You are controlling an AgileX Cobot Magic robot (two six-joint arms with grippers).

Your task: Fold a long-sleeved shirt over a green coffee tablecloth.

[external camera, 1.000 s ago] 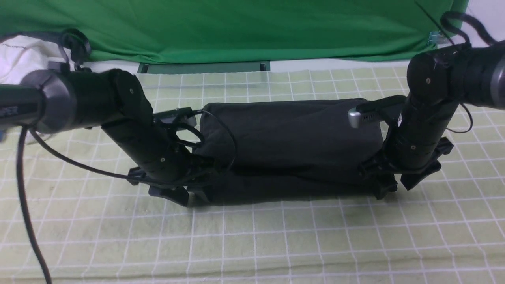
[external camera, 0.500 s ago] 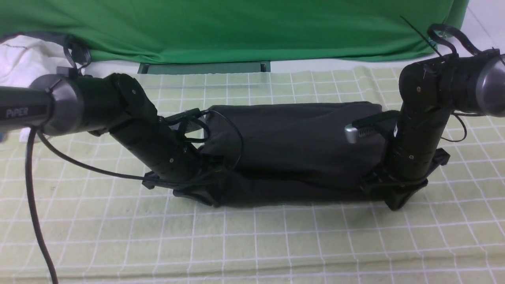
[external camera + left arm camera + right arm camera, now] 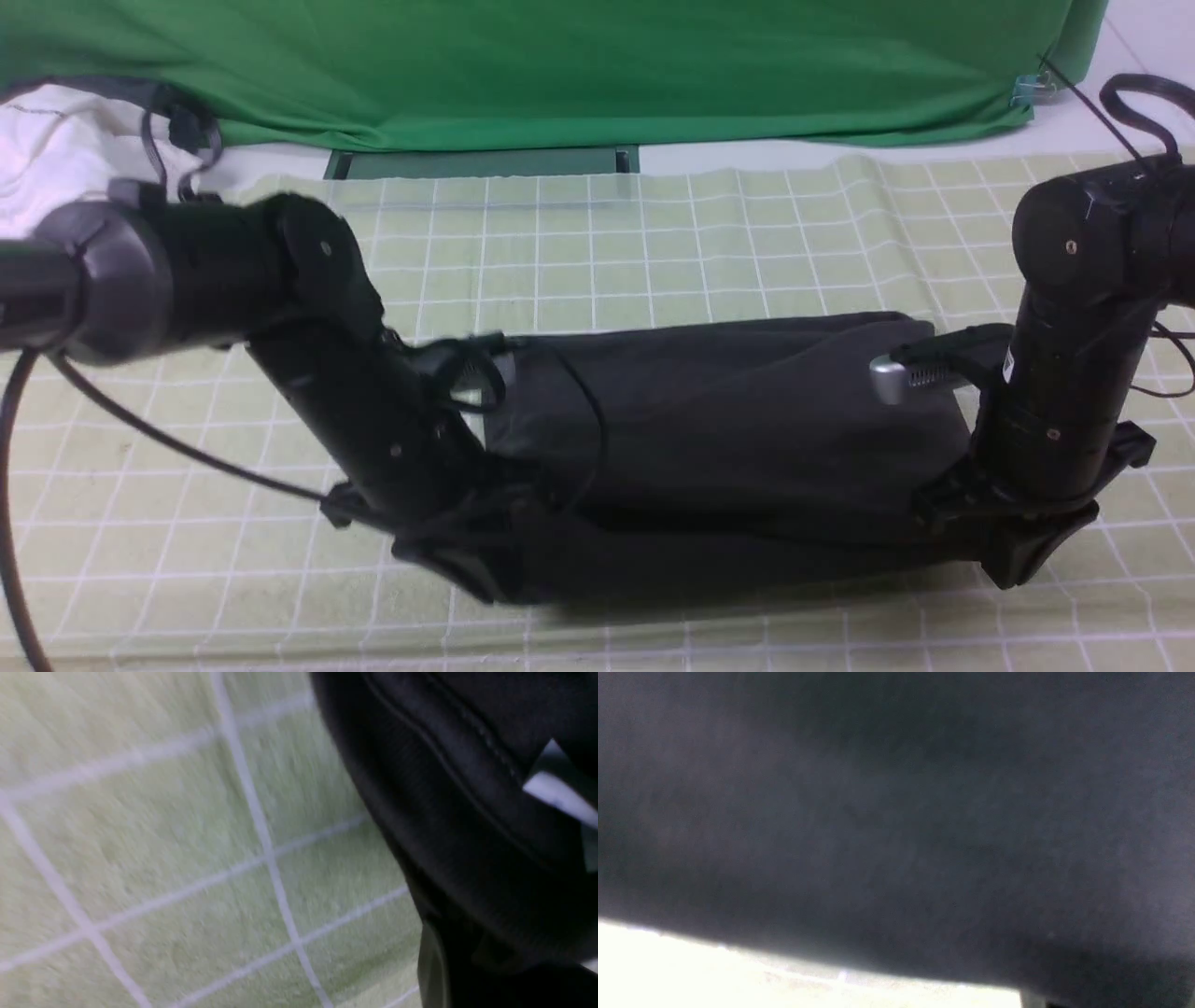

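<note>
The long-sleeved shirt (image 3: 728,411) lies as a dark folded band across the near middle of the green coffee tablecloth (image 3: 653,243), its near edge low against the grid and its upper layer rising slightly toward the back. At its left end the left gripper (image 3: 467,560) is clamped on the near corner of the fabric; the left wrist view shows a stitched hem (image 3: 467,788) right against the camera with the checked cloth beside it. At the other end the right gripper (image 3: 1013,551) is pinched onto the opposite near corner, and its wrist view is filled with dark knit, so both sets of jaws look closed on the shirt.

From where I stand this looks like the end of a pull: both near corners taken, the folded garment drawn toward the near table edge. The next move calls for both grippers opening and letting go of the garment where it lies, near the front edge, so the layers don't slide or bunch.

Behind the table hang a plain green backdrop (image 3: 560,65) and, at the far left, a white garment (image 3: 47,159)
</note>
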